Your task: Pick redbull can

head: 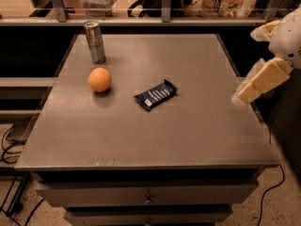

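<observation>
The cream-coloured two-finger gripper (245, 95) is seen at the right edge of the view, held above the right side of the grey square table top (188, 131) with its tip slanted down and to the left; whether it is parted or closed cannot be told. Nothing is touched by it.

One redbull can (95, 42) – slim, silver-grey metal with darker printed panels – is stood upright near the far left corner of the table, its long axis vertical and its shiny top rim pointed up. It is well apart from the gripper. One round orange fruit (99, 79) is set just in front of the can, apart from it. One dark blue snack-bar wrapper (155, 94) is laid flat near the middle of the table – angled diagonally
</observation>
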### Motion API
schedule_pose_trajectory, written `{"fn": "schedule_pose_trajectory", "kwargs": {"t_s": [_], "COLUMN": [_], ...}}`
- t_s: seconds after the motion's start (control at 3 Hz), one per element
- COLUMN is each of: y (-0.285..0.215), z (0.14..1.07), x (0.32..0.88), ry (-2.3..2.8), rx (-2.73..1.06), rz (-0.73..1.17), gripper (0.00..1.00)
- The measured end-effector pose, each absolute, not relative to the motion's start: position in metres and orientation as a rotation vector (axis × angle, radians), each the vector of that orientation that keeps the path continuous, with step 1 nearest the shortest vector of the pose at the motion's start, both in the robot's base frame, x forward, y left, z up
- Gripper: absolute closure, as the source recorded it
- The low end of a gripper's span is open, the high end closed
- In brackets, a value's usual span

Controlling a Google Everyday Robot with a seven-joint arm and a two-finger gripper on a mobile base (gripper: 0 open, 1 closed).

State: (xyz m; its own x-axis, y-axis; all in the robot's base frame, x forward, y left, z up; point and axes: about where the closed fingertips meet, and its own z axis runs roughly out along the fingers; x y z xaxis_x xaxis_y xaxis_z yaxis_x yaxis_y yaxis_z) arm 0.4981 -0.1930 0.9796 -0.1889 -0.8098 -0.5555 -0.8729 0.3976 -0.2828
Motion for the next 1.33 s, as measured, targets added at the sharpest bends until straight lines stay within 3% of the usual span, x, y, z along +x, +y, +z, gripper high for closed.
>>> {"fn": "schedule_pose_trajectory", "kwargs": {"t_s": [0.33, 1.0, 1.33], "y": [-0.176, -0.08, 0.002], "z": [0.97, 0.953, 0.945], "x": [0.506, 0.56, 0.633], "ry": [2.014, 1.885, 1.792], "rx": [-1.355, -1.09, -1.034], "rz": [0.203, 0.466, 0.482], "gripper": [0.0, 0.0, 0.0]}}
